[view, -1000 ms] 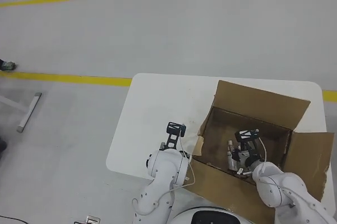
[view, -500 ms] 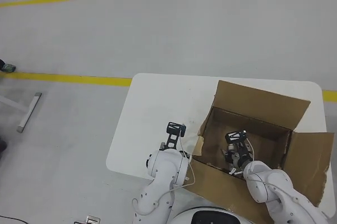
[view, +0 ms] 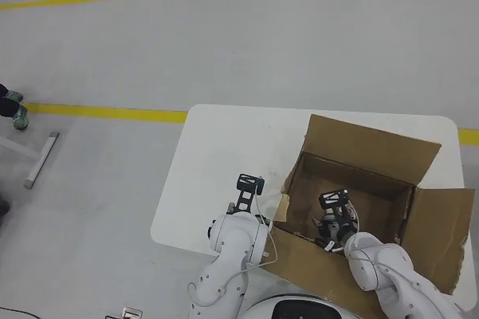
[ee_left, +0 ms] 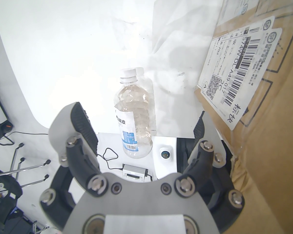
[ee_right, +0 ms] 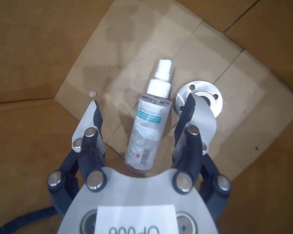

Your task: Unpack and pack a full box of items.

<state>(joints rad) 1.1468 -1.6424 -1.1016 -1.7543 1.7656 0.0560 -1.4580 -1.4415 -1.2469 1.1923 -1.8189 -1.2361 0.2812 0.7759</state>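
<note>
Grey floor point(view: 104, 56) runs all round, crossed by a yellow line point(view: 104, 111) behind a white, round-cornered surface point(view: 223, 151). The right half of that surface carries a big cardboard box point(view: 371, 142), top open, its flaps folded outward. One wide flap spreads toward the surface's right edge and another leans back toward the yellow line.

The right pincer point(view: 334, 206) hangs down inside the box near the wall on the robot's side. Its fingers are spread wide and hold nothing. Between them on the cardboard floor lies a clear spray bottle point(ee_right: 146, 125). Its long axis runs nearly straight out from the wrist and its white nozzle points away from it. Just beside the bottle's neck lies a flat metal flange point(ee_right: 205, 89), partly behind one finger. I cannot tell whether the two touch. On the bottle's other side the floor shows as bare cardboard out to the box's walls.

The left pincer point(view: 251, 185) hovers over the white surface just outside the box's left wall, also spread wide and gripping nothing. A clear water bottle point(ee_left: 134, 113) shows between its fingers. Its cap points away from the wrist and its length runs alongside the box wall, which bears shipping labels point(ee_left: 241, 74). The bottle's base is near the surface's edge on the robot's side. The white top stretches broadly beyond the cap.
</note>
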